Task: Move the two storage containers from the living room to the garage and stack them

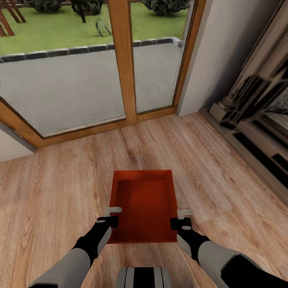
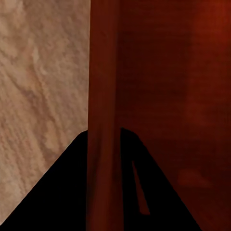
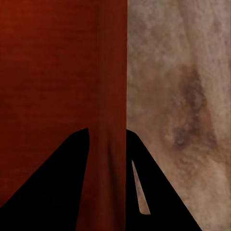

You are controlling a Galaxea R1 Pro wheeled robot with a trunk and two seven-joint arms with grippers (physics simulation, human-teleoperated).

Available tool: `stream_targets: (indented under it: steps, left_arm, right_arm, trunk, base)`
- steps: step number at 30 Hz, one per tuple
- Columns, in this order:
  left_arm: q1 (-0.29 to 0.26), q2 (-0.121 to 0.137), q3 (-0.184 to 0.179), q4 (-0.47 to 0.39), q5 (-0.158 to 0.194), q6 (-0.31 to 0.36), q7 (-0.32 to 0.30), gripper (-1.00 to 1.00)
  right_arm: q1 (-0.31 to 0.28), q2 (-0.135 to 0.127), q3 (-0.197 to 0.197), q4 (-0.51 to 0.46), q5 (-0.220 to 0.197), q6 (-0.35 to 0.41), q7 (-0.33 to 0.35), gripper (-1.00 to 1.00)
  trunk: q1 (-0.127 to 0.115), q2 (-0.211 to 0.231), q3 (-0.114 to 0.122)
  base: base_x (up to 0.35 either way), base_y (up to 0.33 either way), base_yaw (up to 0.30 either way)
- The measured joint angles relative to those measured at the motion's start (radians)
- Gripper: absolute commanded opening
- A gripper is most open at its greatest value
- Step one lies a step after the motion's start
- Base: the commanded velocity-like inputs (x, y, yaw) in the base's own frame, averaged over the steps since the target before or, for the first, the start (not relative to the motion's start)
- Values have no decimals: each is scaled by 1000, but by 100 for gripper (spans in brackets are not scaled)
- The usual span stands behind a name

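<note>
The red-orange rectangular plastic storage container [image 1: 145, 206] was held in front of the robot's trunk, over the light wood-plank floor [image 1: 60, 188] of the living room, a little way short of the wood-framed glass doors [image 1: 122, 60]. It had low straight walls and a flat bottom, and nothing lay inside it. I saw only 1 of the 2 containers here.

The left gripper [image 1: 113, 216] was at the container's left wall and the right gripper [image 1: 181, 218] at its right wall, both near the end closest to the robot. In each wrist view the wall [image 2: 103, 96] [image 3: 111, 96] ran straight between the 2 dark fingers [image 2: 57, 192] [image 3: 53, 187], so the jaws of each gripper were clamped on a wall, 1 finger inside and 1 outside.

I judged that the step in hand was carrying the container toward the garage. To do it well, both arms should keep the same height and the same spacing, so the container stays level and no wall slips out. Because the grips were near 1 end, the far end could sag; slow turns of the base seemed wise. To the right stood a dark glass-fronted cabinet [image 1: 256, 120], which a turn should keep away from.
</note>
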Motion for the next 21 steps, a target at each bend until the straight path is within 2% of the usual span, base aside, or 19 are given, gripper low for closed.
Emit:
stream_targets:
  steps: [3, 21]
  left_arm:
    - [0, 0, 5, -1, -7, 1, -3, -100]
    - [0, 0, 5, -1, -8, 4, -3, -100]
  right_arm:
    - [0, 0, 1, 0, 0, 0, 1, -100]
    - [0, 0, 5, 0, -5, 2, 0, -100]
  trunk:
    - [0, 0, 0]
    - [-69, 126, 56]
  base:
    - [0, 0, 0]
    - [0, 0, 0]
